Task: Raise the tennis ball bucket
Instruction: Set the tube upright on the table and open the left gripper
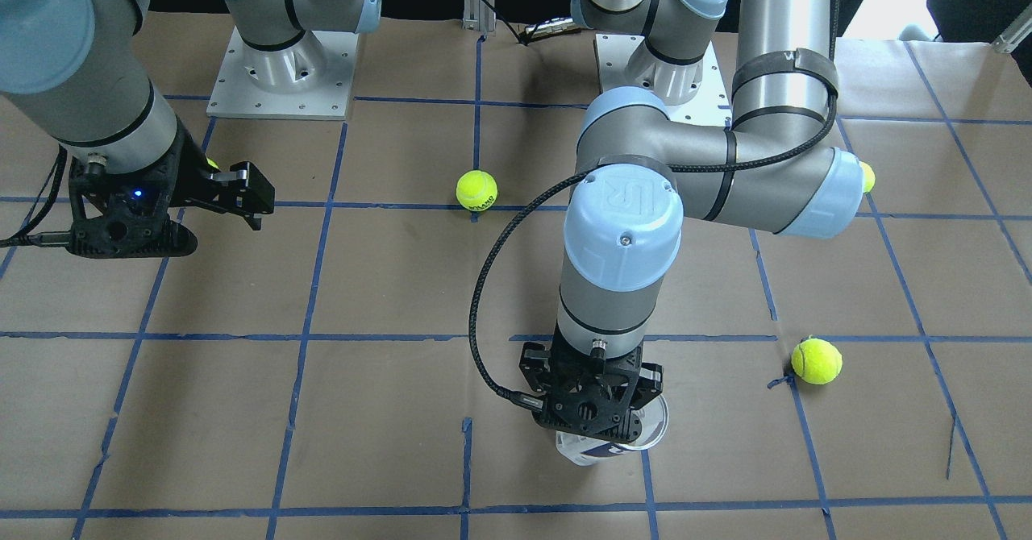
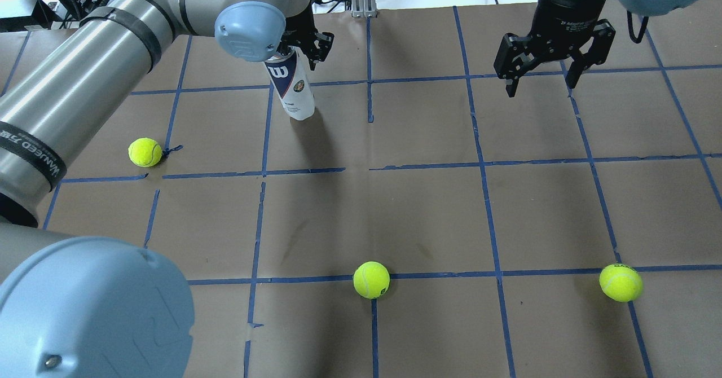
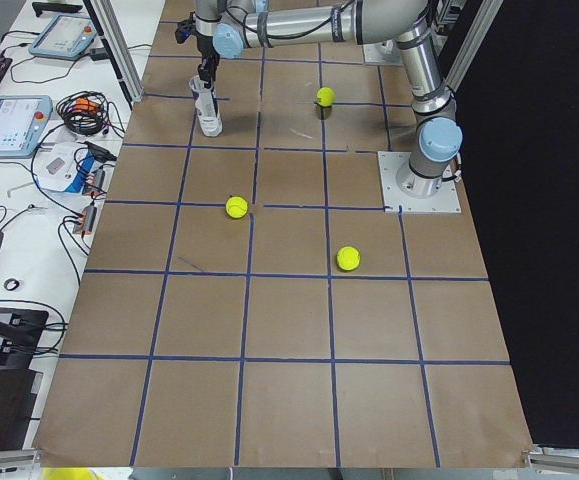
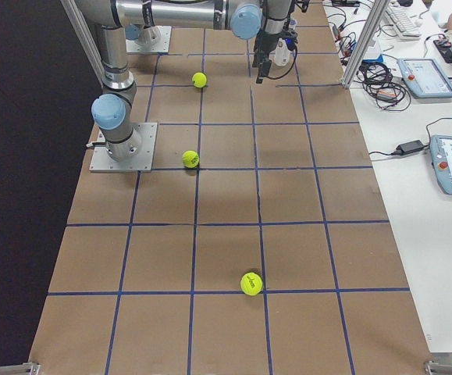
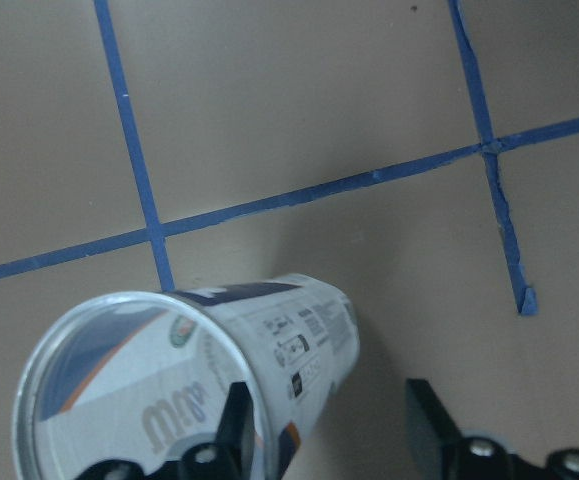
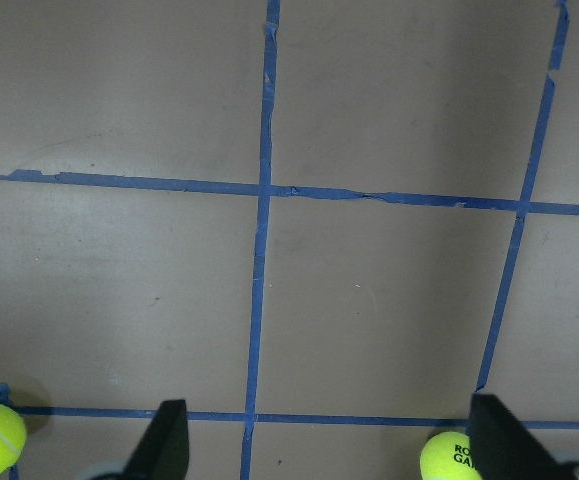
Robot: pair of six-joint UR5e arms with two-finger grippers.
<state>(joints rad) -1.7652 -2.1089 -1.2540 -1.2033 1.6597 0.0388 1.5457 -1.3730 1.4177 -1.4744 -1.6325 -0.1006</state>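
Tennis ball bucket: you will find the tennis ball bucket [image 2: 294, 93] standing on its base toward the far edge of the counter [image 2: 428, 214], on the robot's left half. Its open, silver-rimmed mouth is turned up, and its white and navy label faces the overhead camera.
Left gripper: your left gripper [image 5: 327, 420] hangs right over the bucket's top with its jaws apart. In the left wrist view the rim-side finger [image 5: 237, 432] overlaps the edge of the rim, while the free finger [image 5: 424, 425] stands clear of the can over bare paper. You cannot tell from these views whether the rim-side finger touches the rim or reaches inside it. The bucket is not clamped.
Right gripper: your right gripper [image 2: 540, 87] hovers above the right part of the counter, well apart from the bucket, jaws spread wide and holding nothing.
Tennis balls: the left ball [image 2: 145, 152] lies on the robot's left, nearer the robot than the bucket. The middle ball [image 2: 371, 280] and the right ball [image 2: 620, 282] lie closer still to the robot, each on a tape line.
Counter: brown paper marked into squares with blue tape.
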